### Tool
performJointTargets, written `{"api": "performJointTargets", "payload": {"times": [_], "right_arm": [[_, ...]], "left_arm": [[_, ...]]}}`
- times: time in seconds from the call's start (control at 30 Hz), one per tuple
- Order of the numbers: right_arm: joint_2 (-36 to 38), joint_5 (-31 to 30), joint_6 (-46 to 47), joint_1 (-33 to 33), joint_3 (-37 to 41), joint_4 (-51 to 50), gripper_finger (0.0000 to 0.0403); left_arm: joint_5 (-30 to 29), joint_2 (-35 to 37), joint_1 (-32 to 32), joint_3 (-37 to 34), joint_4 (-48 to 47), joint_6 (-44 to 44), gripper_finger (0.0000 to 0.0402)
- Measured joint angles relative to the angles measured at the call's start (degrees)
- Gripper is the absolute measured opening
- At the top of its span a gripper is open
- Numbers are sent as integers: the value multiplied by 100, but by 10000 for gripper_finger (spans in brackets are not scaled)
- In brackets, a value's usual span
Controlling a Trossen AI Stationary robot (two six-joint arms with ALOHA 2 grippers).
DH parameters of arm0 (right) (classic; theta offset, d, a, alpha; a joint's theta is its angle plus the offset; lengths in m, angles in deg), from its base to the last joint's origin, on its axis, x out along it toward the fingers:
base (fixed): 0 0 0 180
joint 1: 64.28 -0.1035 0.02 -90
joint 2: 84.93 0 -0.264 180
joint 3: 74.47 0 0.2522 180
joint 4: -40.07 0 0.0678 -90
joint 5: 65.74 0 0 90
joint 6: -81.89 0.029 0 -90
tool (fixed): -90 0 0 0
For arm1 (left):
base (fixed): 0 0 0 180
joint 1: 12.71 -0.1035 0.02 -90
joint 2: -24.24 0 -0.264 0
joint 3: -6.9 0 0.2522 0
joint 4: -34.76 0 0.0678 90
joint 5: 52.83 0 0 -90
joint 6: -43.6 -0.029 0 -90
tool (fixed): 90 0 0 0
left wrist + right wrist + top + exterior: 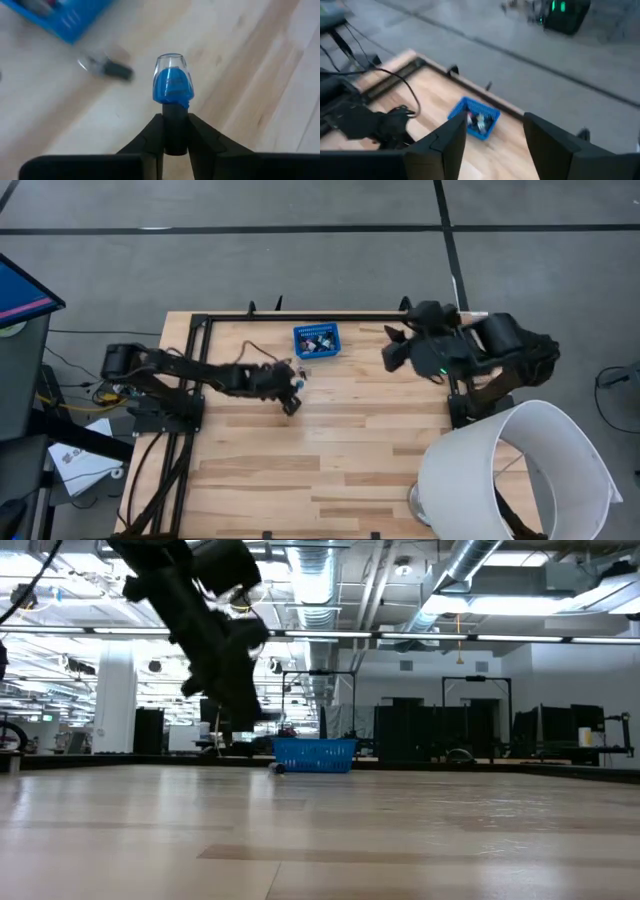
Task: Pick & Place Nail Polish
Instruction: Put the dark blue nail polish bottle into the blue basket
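My left gripper (292,402) is shut on a blue nail polish bottle (172,82) over the table's middle, just on the near side of the blue mesh basket (316,340). The basket holds several small bottles. Another bottle with a dark cap (107,67) lies on its side on the wood, next to the basket's corner (65,20). My right gripper (495,137) is open and empty, raised over the table's far right, to the right of the basket (475,117). My left gripper pinches the bottle's dark cap (175,131) between its two fingers, which lie along the bottle. The blue glass body sticks out past the fingertips. In the low view the gripper (228,720) stands above the table top.
A large white lampshade (520,475) stands at the table's near right corner. A black frame rail (300,317) runs along the far edge and down the left side. Bare wood lies across the middle and near half of the table.
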Motion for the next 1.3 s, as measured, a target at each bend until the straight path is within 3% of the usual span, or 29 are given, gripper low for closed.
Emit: {"api": "performJointTargets", "payload": {"times": [0.23, 0.4, 0.57, 0.73, 0.93, 1.03, 1.13, 1.3], "right_arm": [[744, -641, -177, -849, 101, 13, 100], [1648, -1106, -113, -1432, 1075, 15, 10], [2758, -1665, 493, -2089, 2926, 13, 4], [4015, -2206, 1920, -2799, 5147, 186, 1], [5376, -3010, 2843, -3829, 7512, 1558, 0], [5790, -3508, 2626, -4367, 8323, 2407, 0], [5985, -3517, 2650, -4781, 8926, 2884, 0], [6046, -3523, 3473, -5187, 9653, 3078, 0]], "left_arm": [[-126, 880, -763, 2, 117, -658, 49], [13, 1079, -1302, 9, 552, -1350, 49], [427, 1011, -1776, 12, 917, -1804, 49], [876, 773, -2148, 15, 1224, -2200, 49], [1235, 577, -2415, 16, 1438, -2450, 49], [1265, 539, -2493, 20, 1492, -2612, 49], [1339, 491, -2551, 23, 1759, -2702, 49], [1538, 283, -2647, 35, 2118, -2712, 49]]}}
